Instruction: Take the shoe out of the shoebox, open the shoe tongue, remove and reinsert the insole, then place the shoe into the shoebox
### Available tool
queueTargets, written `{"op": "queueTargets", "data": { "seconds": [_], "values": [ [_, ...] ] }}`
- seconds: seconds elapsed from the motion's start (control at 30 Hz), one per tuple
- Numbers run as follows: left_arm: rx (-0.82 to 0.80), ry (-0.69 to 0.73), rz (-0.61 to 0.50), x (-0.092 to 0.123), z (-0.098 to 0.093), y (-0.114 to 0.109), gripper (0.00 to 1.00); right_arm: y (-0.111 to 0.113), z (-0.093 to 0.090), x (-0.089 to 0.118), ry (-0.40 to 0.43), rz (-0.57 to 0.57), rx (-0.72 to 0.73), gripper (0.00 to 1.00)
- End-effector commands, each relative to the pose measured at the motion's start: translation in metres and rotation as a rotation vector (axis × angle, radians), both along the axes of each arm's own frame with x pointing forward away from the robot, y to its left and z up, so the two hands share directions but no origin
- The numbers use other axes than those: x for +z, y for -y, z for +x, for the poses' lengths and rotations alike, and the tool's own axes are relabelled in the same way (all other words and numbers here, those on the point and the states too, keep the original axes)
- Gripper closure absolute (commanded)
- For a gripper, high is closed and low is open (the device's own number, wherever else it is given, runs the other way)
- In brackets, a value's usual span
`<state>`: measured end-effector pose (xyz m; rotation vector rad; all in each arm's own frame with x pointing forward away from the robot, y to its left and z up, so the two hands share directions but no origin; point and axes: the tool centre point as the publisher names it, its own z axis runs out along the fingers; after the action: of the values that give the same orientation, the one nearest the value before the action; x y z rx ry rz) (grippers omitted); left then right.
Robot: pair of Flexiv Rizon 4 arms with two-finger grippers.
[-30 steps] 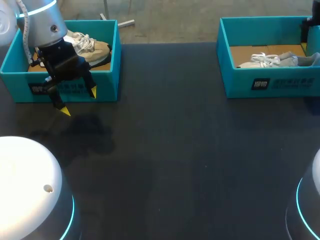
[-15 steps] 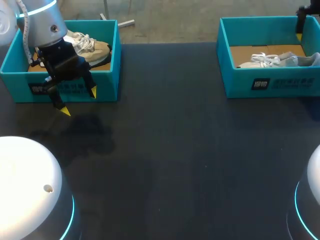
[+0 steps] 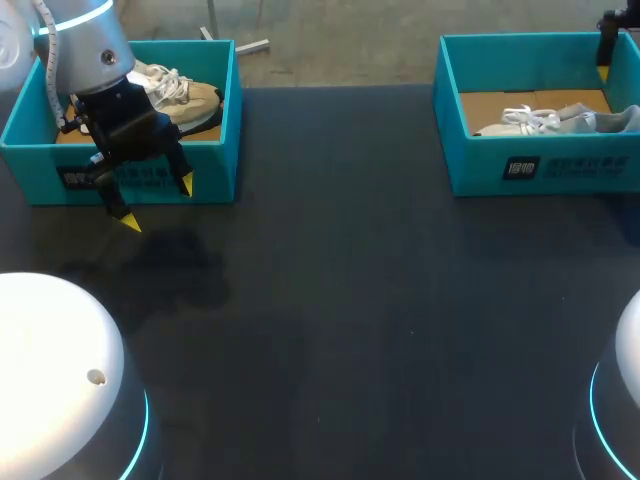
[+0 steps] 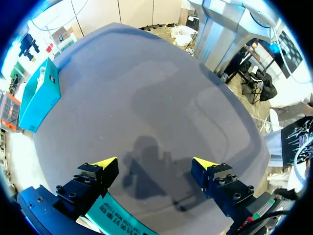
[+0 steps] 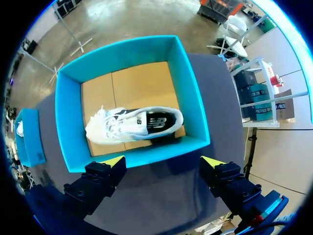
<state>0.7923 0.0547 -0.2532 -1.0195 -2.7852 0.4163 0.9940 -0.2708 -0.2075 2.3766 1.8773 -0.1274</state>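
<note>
Left gripper [image 3: 158, 203]: fingers spread wide, nothing between them. It hangs over the bare table [image 3: 350, 300] just in front of the left shoebox [image 3: 40, 170], tips angled down. My read is that it's parked clear so the other arm can work. Its wrist view catches only a strip of that box's wall under the fingers, and the contents are out of its sight.

Tan shoe [image 3: 190, 97] sits in the left shoebox. Laces and toe show from the head view; the heel end is hidden behind the left arm.

Right gripper [image 5: 164, 161]: also open and empty. It hovers above the near wall of the right shoebox [image 5: 190, 98], looking down into it. That looks like a pre-grasp pose, with the take-out step not started.

White shoe [image 5: 134, 122] lies on the cardboard floor, inside the box, touching neither finger. It's upright, not tipped on its side. Tongue and insole aren't resolvable.

From the head view the right gripper is nearly cut off at the edge.
</note>
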Motion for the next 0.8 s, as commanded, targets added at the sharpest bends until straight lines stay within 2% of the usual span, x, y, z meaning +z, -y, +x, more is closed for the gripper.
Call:
{"op": "queueTargets", "data": {
  "seconds": [0.03,0.3,0.5,0.8],
  "values": [
    [0.001,0.002,0.002,0.0,-0.001,0.0,0.0,-0.009,-0.013,0.0,-0.009,0.025,-0.003,0.0],
    [0.001,0.002,0.002,0.0,-0.001,0.0,0.0,-0.028,-0.043,0.005,-0.002,0.072,-0.003,0.0],
    [0.001,0.002,0.002,0.0,-0.001,0.0,0.0,-0.037,-0.044,0.009,0.028,0.063,0.007,0.0],
    [-0.003,0.004,0.001,0.001,0.0,-0.002,0.0,-0.038,-0.044,0.011,0.023,0.05,0.002,0.0]
  ]
}}
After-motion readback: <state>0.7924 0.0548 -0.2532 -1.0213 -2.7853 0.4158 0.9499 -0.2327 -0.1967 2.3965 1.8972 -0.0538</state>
